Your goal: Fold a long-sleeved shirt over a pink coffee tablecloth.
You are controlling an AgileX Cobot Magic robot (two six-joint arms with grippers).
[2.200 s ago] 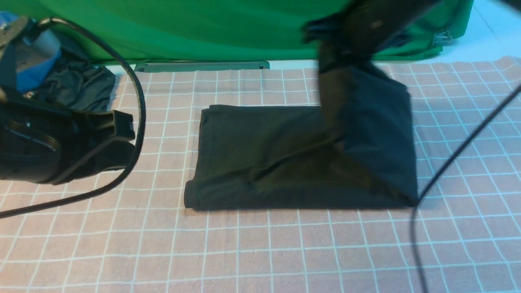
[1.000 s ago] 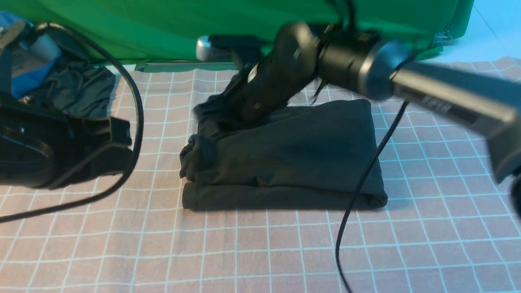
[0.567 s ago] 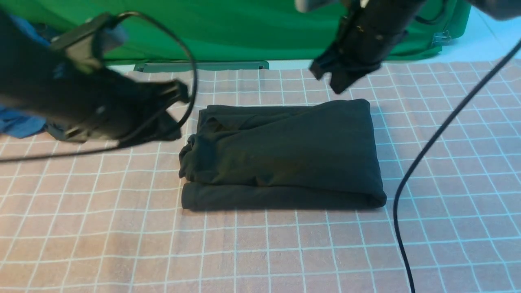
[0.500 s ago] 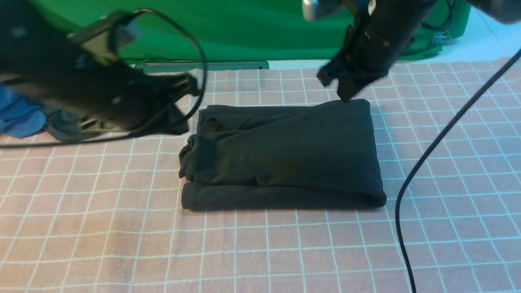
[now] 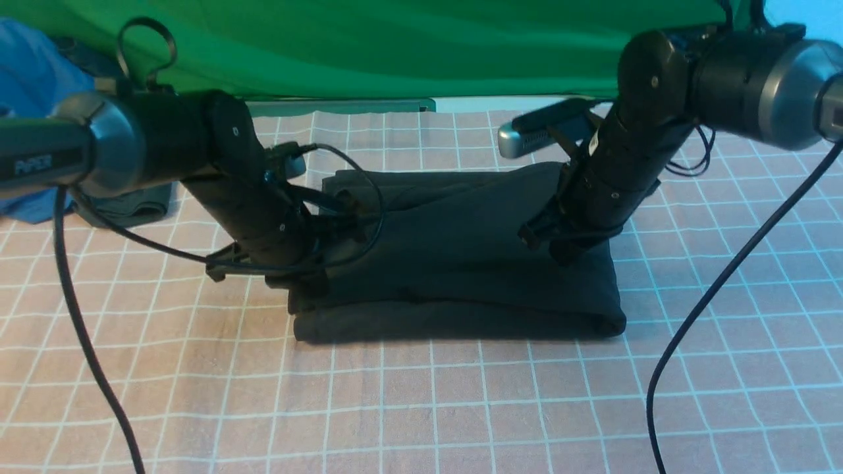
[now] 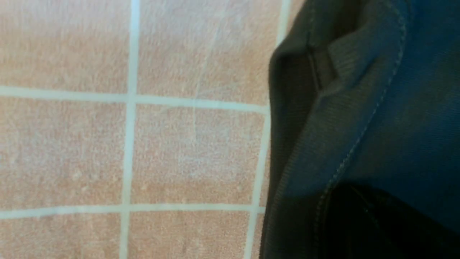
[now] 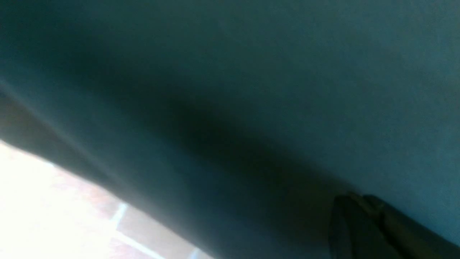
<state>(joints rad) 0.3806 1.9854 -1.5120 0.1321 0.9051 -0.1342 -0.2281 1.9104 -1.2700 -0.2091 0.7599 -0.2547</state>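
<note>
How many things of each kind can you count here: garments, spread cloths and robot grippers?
Garments: 3 (folded black knit shirt, blue fabric garment, dark grey-green garment)
Spread cloths: 2 (pink white-gridded tablecloth, plain green backdrop cloth)
Robot grippers: 2 (left gripper, right gripper)
Total: 7

The left pincer (image 5: 309,283) has dropped to the shirt's (image 5: 454,263) left end. The right pincer (image 5: 566,253) has closed and come down on its top.

Closed left gripper (image 5: 309,284) and right gripper (image 5: 565,253) angle downward.
</note>
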